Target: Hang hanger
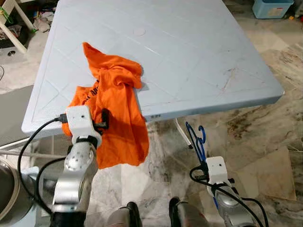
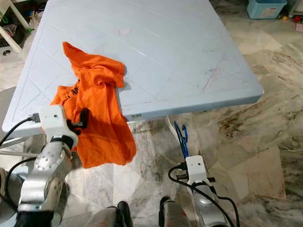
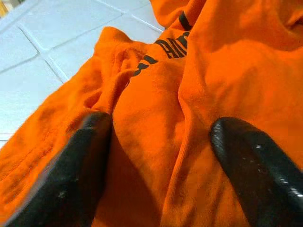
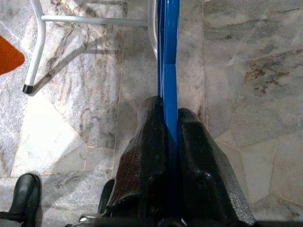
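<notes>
An orange shirt (image 1: 113,109) with dark lettering lies crumpled at the near left part of the pale blue desk (image 1: 189,56), and much of it spills over the desk's near edge and hangs toward the marble floor (image 1: 265,142). The left gripper (image 3: 158,165) is at that near edge, against the hanging cloth; its two black fingers (image 3: 71,175) stand spread apart with folds of orange fabric lying between them, pressed into the shirt but not pinched on it.

The blue hanger (image 1: 196,139) is off the desk, below its near edge and toward the right, held upright over the floor with its hook at the top. The right gripper (image 4: 171,125) is clamped on the hanger's blue bar, which runs straight out from between the two closed fingers (image 4: 142,161). Beyond it stands a white desk leg (image 4: 35,52) with a dark foot on the marble floor.
</notes>
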You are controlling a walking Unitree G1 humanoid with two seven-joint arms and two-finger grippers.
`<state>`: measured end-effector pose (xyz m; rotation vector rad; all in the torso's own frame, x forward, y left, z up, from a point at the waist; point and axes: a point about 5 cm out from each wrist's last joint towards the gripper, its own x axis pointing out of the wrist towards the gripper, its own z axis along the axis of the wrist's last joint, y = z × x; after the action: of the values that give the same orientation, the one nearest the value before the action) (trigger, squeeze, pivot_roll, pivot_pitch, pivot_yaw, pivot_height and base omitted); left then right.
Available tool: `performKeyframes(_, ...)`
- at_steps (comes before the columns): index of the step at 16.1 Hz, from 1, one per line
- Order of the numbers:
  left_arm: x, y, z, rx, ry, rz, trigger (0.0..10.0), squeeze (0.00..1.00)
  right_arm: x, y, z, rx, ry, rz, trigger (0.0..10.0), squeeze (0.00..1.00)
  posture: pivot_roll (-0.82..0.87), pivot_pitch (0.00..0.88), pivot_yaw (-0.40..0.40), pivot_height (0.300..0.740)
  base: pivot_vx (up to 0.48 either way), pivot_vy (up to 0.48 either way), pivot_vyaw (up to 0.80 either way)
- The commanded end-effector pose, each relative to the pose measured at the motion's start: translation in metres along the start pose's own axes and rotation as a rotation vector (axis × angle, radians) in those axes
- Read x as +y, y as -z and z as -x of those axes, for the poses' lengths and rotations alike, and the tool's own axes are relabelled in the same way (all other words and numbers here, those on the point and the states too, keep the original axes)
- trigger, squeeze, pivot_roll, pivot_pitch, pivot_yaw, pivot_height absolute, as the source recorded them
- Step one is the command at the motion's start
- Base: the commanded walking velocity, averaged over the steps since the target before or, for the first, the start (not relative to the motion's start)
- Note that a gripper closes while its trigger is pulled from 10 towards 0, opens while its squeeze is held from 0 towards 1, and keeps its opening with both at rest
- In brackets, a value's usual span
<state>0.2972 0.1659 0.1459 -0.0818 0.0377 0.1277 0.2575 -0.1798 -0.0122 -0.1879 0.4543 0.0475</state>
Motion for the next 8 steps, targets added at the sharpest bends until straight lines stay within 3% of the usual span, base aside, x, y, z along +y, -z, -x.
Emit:
performKeyframes(1, 0.009, 0.011, -0.002, 0.066, -0.040, 0.004, 0.0, 0.00, 0.003, 0.008, 0.002, 0.025, -0.010, -0.003, 10.0, 0.00, -0.15, 0.258, 0.061, 0.740, 0.000, 0.000, 0.00)
performKeyframes(8, 0.021, 0.010, -0.017, 0.082, -0.075, -0.005, 0.0, 0.00, 0.006, 0.009, 0.003, 0.028, -0.013, -0.007, 10.0, 0.00, -0.15, 0.263, 0.067, 0.740, 0.000, 0.000, 0.00)
